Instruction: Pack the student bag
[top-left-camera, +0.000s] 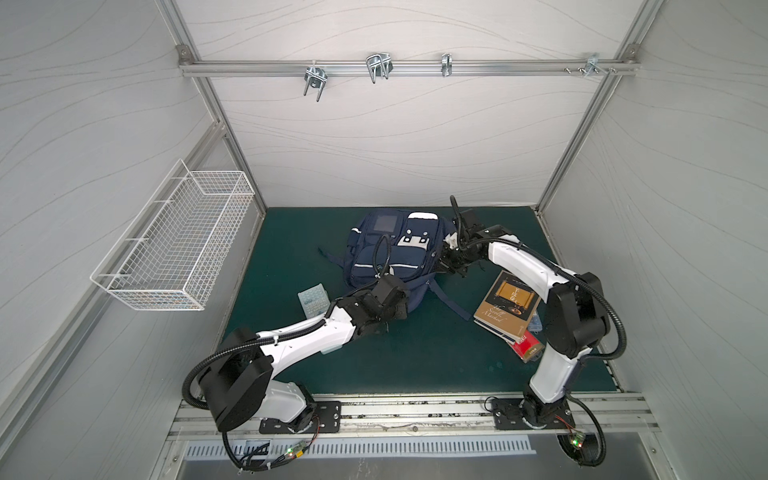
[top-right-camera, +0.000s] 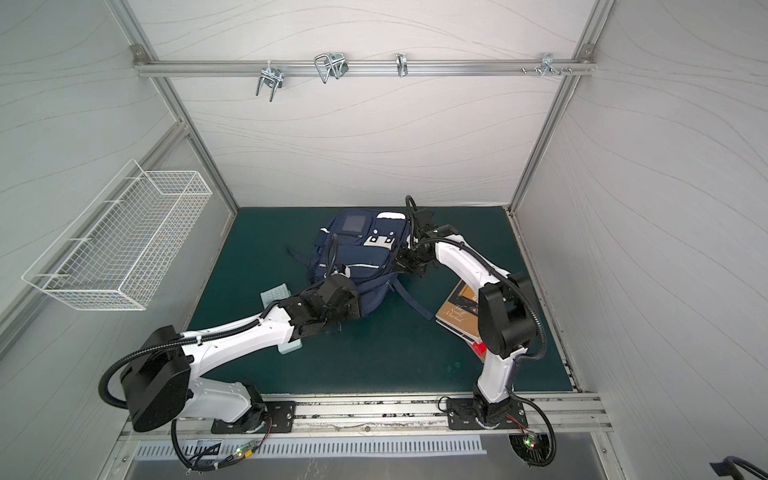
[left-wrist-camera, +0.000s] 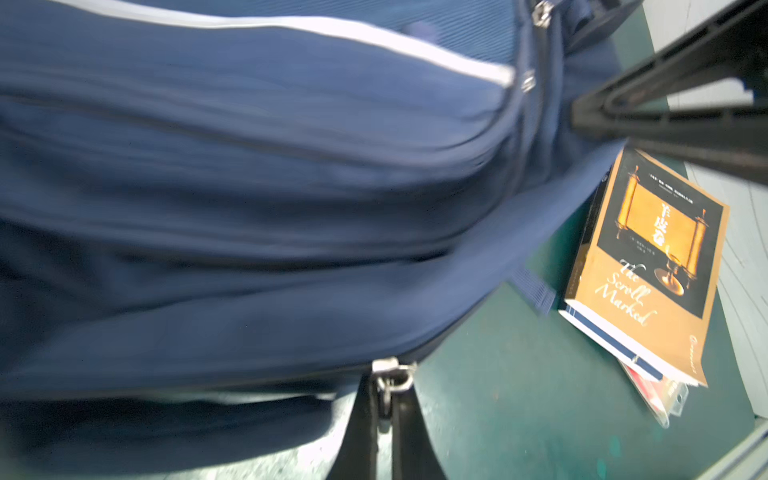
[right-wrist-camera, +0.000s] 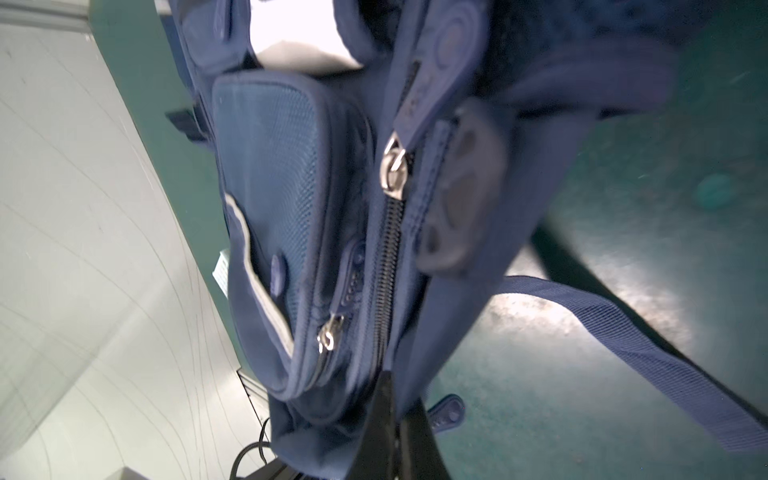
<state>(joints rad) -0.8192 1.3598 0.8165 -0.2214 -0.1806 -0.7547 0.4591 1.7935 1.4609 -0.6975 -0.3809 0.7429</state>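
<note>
Student bag lies flat on the green surface, between the two tools. Left of the left tool sits a pale calculator. That tool is fully closed, pinching a metal zip pull at the bag's near end. The right tool is closed too, nipping the bag's fabric beside a zip. Books lie right of it.

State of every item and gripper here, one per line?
student bag: front-up on the mat, seen zips look closed
left gripper: fingers shut on the bag's zip pull
right gripper: fingers shut on bag fabric beside a zip
book: closed, flat, atop a red item
calculator: flat, untouched
wire basket: hung up, level
</note>
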